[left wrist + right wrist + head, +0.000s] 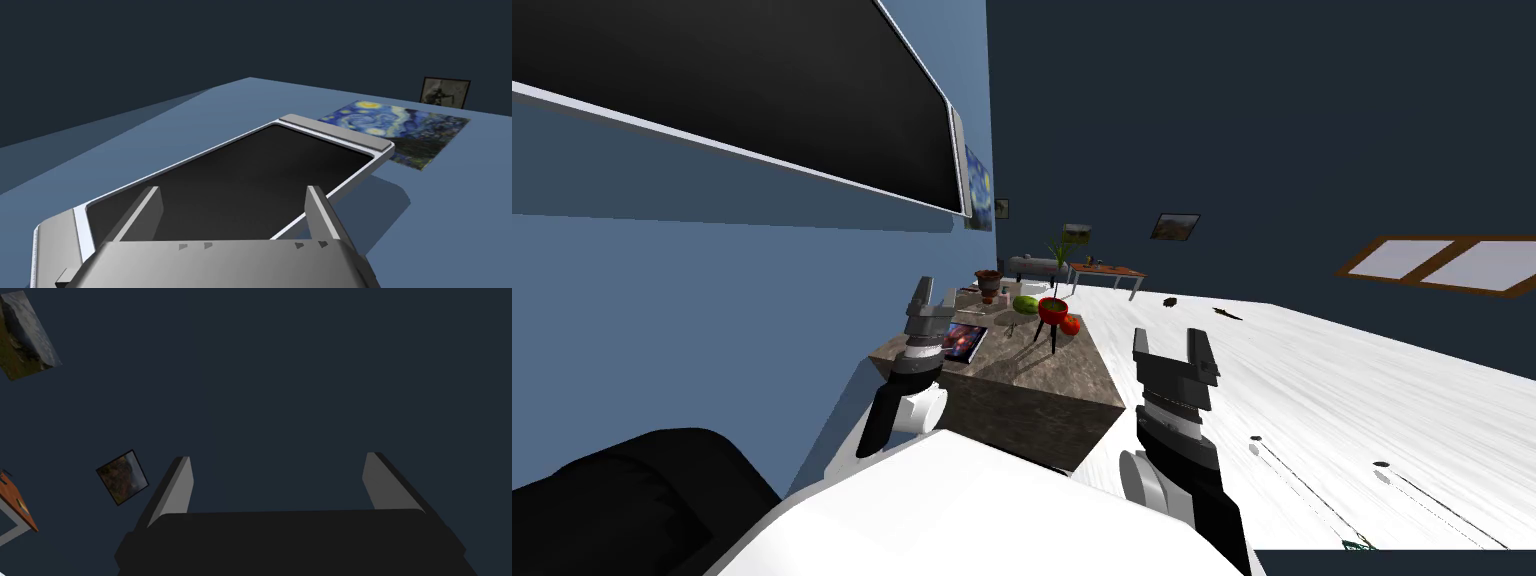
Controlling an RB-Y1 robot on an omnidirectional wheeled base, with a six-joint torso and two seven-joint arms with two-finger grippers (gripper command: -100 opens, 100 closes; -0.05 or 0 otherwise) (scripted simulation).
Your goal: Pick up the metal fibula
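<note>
A low stone-topped table [1032,375] stands just ahead of me. It carries a book [965,340], a potted plant [989,284], a green melon [1025,304], a red bowl on thin legs [1052,312] and a red fruit [1070,324]. Which small piece is the fibula I cannot tell. Two small dark things [1226,314] lie on the white floor beyond the table. My left gripper [932,297] [235,200] is raised over the table's near left corner, open and empty. My right gripper [1172,350] [277,480] hangs open and empty to the right of the table.
My own black left shoulder shows at my near left by the blue wall, under a wall screen [762,90]. Farther back stand a grey tank on legs and an orange table [1107,270]. Small dark bits [1380,464] dot the floor at right.
</note>
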